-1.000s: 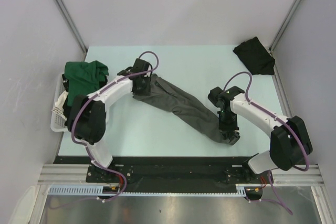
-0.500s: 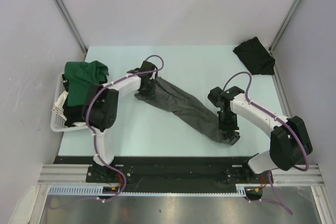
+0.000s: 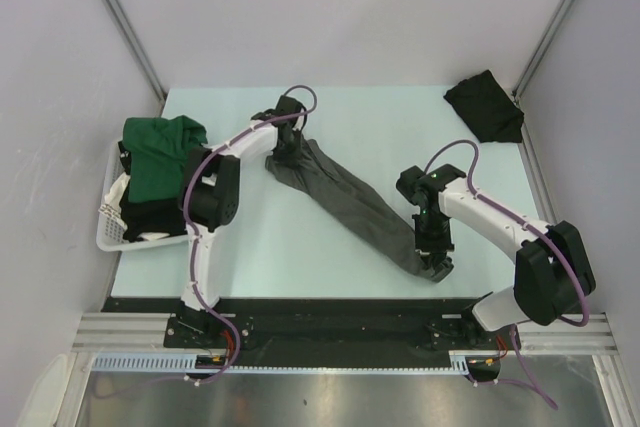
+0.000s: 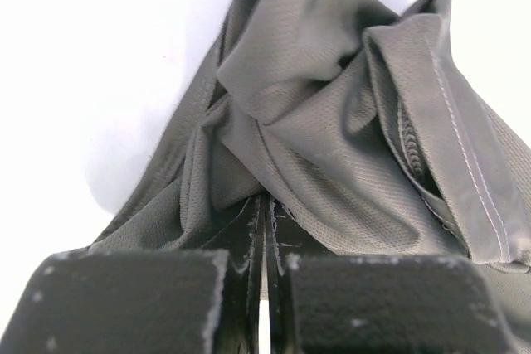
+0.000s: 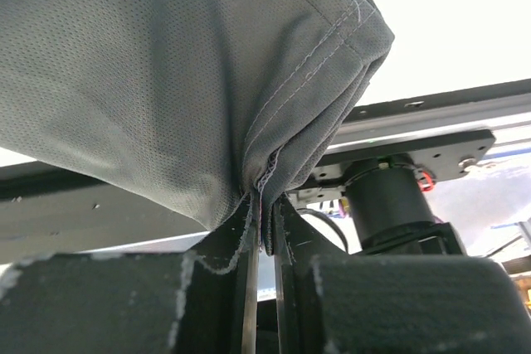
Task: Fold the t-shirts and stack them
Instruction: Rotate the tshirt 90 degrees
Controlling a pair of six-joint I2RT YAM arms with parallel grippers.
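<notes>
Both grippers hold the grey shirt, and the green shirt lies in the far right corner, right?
No. The top view shows the black shirt in that corner; the green shirt lies on the basket at left. The left gripper and right gripper do hold the grey shirt.

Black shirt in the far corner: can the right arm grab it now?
Probably not yet. The right gripper is shut on the grey shirt, so it would have to let go before going for the black shirt.

T-shirt (image 3: 350,205) spans between left claw (image 3: 291,152) and right claw (image 3: 437,265).
</notes>
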